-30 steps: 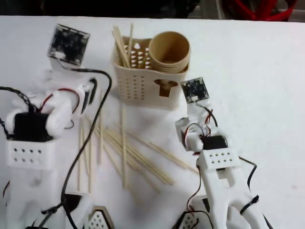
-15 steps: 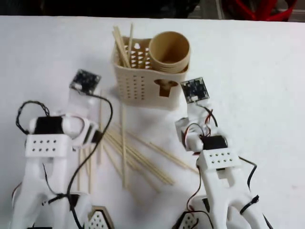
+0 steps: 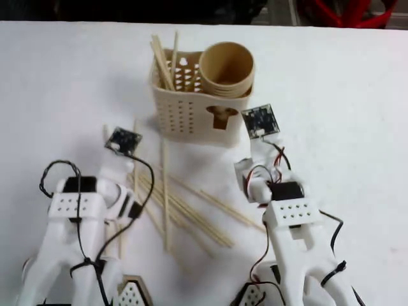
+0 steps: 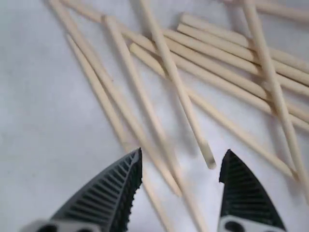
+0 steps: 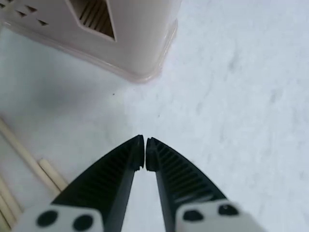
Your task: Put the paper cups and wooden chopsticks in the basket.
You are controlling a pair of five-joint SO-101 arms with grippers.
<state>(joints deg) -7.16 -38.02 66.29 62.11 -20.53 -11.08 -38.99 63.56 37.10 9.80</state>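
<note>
Currently, the left gripper (image 4: 182,162) hangs open over the loose wooden chopsticks (image 4: 172,79) (several run between its jaws). The right gripper (image 5: 145,151), closed on nothing, sits near the basket (image 5: 145,29).

The counter (image 3: 357,95) is viewed from high above, looking steeply down, with the basket (image 3: 182,118) toward the far side. The left wrist camera is held close over the loose chopsticks (image 4: 212,41), aimed down past the left end effector (image 4: 182,157). The right wrist camera is pointed low past the right end effector (image 5: 145,147) at the basket's foot. Both the chopsticks and the basket are shared with the high view.
</note>
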